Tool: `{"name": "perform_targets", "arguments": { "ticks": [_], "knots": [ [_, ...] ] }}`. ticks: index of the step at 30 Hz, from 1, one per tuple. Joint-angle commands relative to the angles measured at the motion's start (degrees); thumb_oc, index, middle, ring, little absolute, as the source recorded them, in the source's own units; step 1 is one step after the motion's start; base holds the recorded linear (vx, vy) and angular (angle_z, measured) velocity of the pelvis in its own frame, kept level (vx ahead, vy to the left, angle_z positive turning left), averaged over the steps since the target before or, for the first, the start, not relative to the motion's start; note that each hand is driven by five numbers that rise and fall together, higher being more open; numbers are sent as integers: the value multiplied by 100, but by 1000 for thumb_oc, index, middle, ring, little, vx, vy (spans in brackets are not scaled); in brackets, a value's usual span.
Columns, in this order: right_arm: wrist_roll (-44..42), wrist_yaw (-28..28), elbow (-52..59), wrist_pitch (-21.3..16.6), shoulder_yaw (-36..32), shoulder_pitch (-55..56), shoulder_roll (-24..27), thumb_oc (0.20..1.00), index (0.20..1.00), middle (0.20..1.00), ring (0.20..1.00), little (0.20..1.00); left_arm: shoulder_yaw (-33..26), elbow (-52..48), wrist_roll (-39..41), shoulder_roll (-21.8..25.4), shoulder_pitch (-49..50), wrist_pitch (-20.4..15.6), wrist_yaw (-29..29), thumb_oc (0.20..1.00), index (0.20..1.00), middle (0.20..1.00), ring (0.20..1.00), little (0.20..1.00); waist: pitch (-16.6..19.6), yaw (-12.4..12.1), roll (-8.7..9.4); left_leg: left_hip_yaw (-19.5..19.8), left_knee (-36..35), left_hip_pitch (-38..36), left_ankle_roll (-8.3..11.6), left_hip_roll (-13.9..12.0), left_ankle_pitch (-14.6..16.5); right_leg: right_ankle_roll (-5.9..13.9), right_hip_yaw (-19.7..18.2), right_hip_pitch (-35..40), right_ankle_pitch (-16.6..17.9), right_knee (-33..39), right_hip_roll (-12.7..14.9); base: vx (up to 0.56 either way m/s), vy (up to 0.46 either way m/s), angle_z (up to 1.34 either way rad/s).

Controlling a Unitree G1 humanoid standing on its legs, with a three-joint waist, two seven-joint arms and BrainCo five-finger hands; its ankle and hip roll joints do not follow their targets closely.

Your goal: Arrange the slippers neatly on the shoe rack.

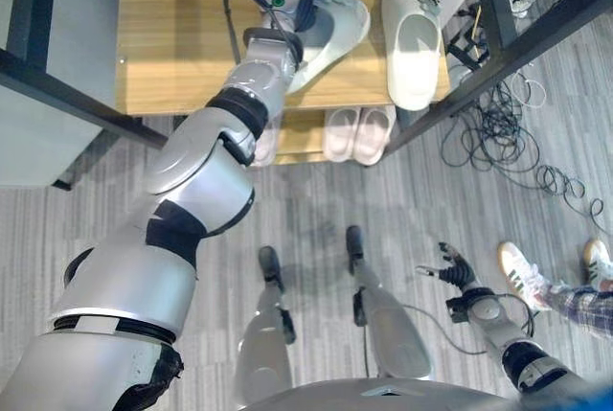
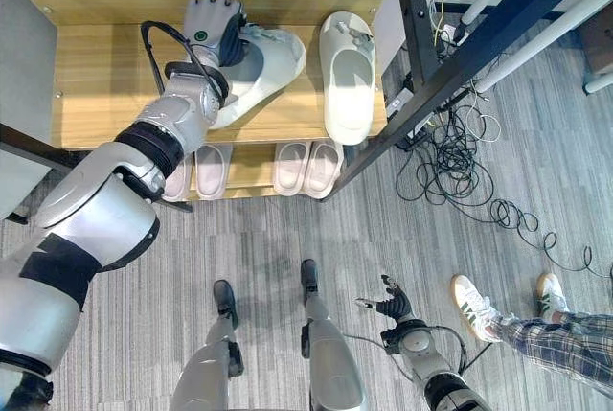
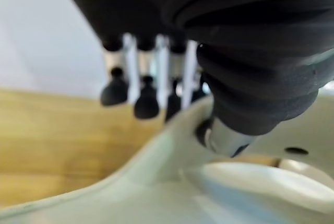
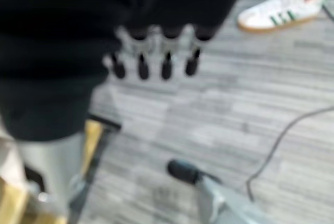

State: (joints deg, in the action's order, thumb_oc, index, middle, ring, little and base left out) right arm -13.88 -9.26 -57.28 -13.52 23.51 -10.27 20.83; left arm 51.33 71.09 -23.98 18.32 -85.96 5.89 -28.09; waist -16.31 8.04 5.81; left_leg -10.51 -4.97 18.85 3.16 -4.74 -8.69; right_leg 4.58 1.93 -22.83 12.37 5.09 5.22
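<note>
Now left hand [image 2: 213, 23] fingers [image 3: 146, 101] are curling over the tilted pale slipper [image 2: 263, 71] on the rack's top shelf [image 2: 101, 85], thumb inside it; right hand [image 2: 393, 304] is hanging open.

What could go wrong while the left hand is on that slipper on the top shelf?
The left hand rests on a tilted slipper whose heel end is near the top shelf front edge; a push could tip it off. Swinging it straight may knock the neighbouring slipper, which already pokes past the edge.
</note>
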Motion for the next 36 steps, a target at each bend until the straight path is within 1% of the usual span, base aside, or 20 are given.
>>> {"name": "perform_targets", "arguments": {
  "ticks": [1,9,15,20,25,36],
  "knots": [
    [-6,-111,80,-125,-45,-277,450,1000,1000,1000,1000,1000,-510,365,12,145,-1306,-2,-381,200,200,200,200,200,-643,29,-276,778,573,665,52,-6,381,515,79,32,-844,-552,263,0,0,0],
    [54,-157,-61,-89,-16,-434,450,1000,1000,1000,1000,1000,-565,532,232,249,-1437,-42,-309,200,200,200,200,200,-660,63,-287,727,599,775,44,32,376,531,49,-75,-796,-551,296,0,0,0],
    [81,-170,-62,-82,-28,-460,468,1000,1000,1000,1000,1000,-487,712,276,536,-1607,2,-258,200,200,200,200,200,-628,113,-283,685,610,853,39,52,382,561,29,-158,-741,-525,319,0,3,1],
    [79,-162,-63,-77,-26,-470,459,1000,1000,1000,1000,1000,-511,764,293,603,-1586,3,-215,200,200,200,200,200,-596,123,-291,669,597,864,35,66,385,568,18,-189,-719,-525,337,0,0,0],
    [46,-134,-103,-66,-13,-464,451,1000,1000,1000,1000,1000,-510,692,272,486,-1589,-12,-207,200,200,200,200,200,-583,135,-313,657,629,906,27,86,392,560,21,-217,-724,-550,347,0,0,0],
    [16,-119,-100,-56,-28,-503,512,1000,1000,1000,1000,1000,-587,597,409,220,-1664,-79,-230,200,200,200,200,200,-587,184,-283,639,673,914,27,74,412,552,-8,-252,-759,-605,332,0,0,0]
  ]
}}
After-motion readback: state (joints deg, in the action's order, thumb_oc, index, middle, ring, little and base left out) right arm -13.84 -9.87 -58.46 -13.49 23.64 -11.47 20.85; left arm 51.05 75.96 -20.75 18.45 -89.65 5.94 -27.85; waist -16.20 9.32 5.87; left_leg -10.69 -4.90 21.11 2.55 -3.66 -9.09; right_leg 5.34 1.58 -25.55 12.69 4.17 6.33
